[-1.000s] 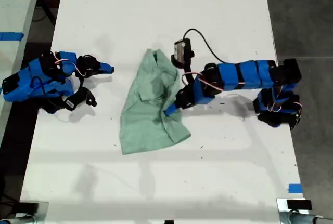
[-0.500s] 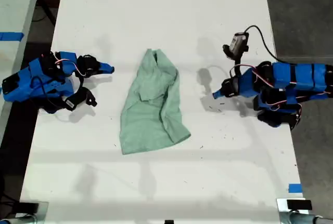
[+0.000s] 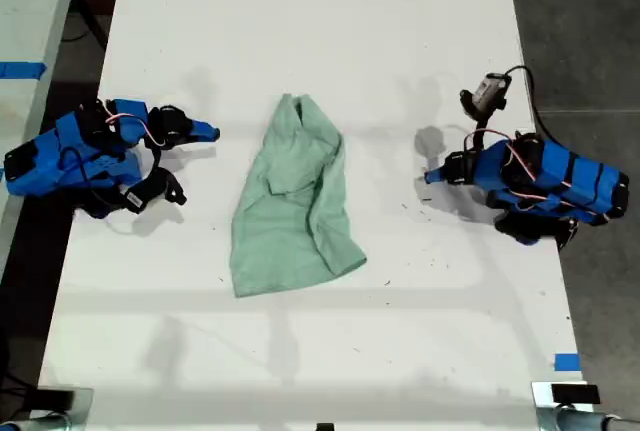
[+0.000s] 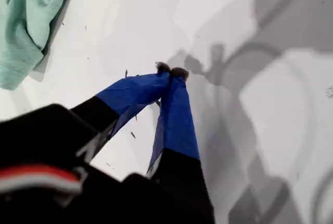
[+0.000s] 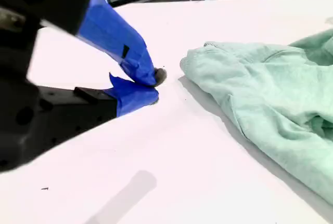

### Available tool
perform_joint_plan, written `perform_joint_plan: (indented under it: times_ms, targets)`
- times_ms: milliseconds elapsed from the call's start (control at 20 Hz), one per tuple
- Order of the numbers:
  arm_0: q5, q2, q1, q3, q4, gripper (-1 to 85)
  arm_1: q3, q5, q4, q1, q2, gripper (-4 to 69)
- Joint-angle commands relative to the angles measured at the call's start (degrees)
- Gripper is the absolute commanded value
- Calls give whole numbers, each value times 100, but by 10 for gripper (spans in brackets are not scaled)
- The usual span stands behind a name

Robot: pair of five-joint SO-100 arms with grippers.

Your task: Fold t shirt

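T shirt (image 3: 293, 201), pale mint, lies rumpled at centre of the white table (image 3: 300, 31) in the exterior view, touched by neither arm. My first gripper (image 3: 432, 176) sits well apart at the exterior view's right, jaws closed on nothing (tips meeting). My second gripper (image 3: 208, 132) rests at the exterior view's left, tips together, empty.

Both wrist views cut off the rumpled pale mint-green fabric t shirt (image 4: 28, 24) at their edges. My first gripper (image 4: 172, 70) was blurred there, and my own black housing hid the white table (image 4: 260, 130) beneath.
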Motion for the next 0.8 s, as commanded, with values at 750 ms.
perform_joint_plan:
  times_ms: [750]
  targets:
    - [18, 53, 70, 237, -9, -3, 308, 281, 53, -18, 88, -5]
